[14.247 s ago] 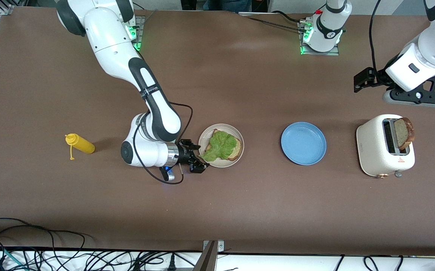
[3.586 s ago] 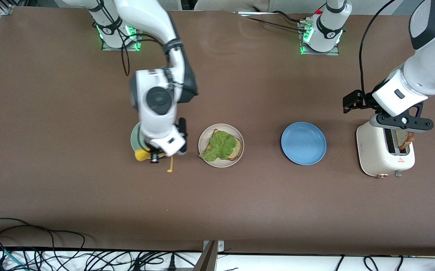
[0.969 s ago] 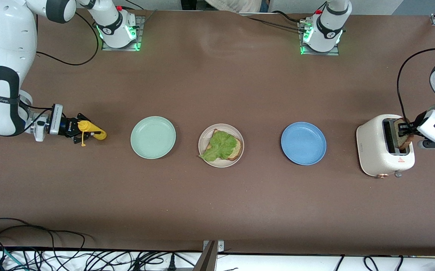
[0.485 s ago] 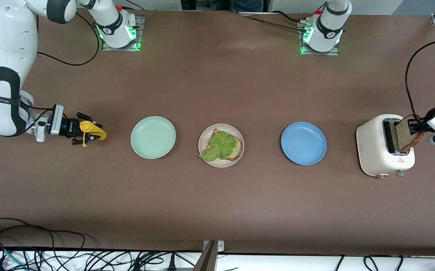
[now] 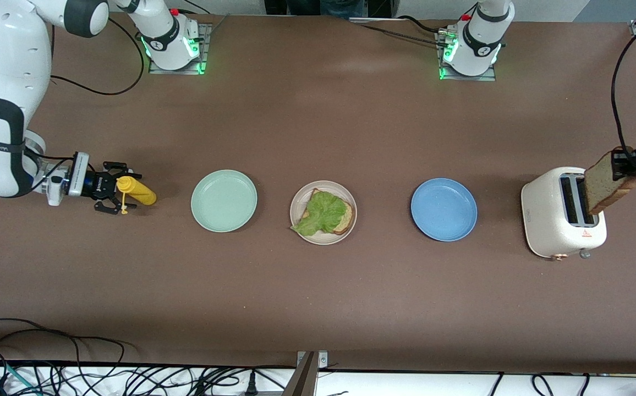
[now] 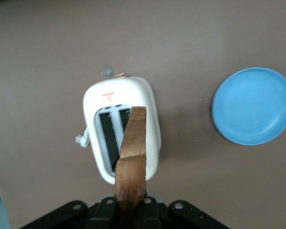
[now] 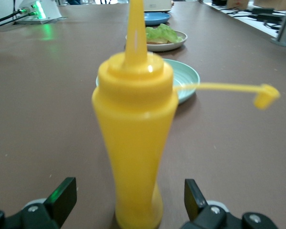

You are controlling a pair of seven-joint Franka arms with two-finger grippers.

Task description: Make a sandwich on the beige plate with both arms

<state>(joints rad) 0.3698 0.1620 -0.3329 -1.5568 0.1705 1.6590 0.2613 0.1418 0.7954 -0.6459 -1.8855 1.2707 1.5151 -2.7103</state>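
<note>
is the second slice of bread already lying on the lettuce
No, the bread slice is held by the left gripper above the toaster.

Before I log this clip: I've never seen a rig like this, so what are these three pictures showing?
Two white robot arms work at a brown table. The wide picture looks down from across the table; the other two come from cameras on the arms' wrists.

In a row lie a mint-green plate, the beige plate carrying one bread slice topped with lettuce, a blue plate and a white toaster.

The left gripper holds a second bread slice over the toaster, clear of the slots. The right gripper, open, brackets a yellow squeeze bottle at the right arm's end.
</note>
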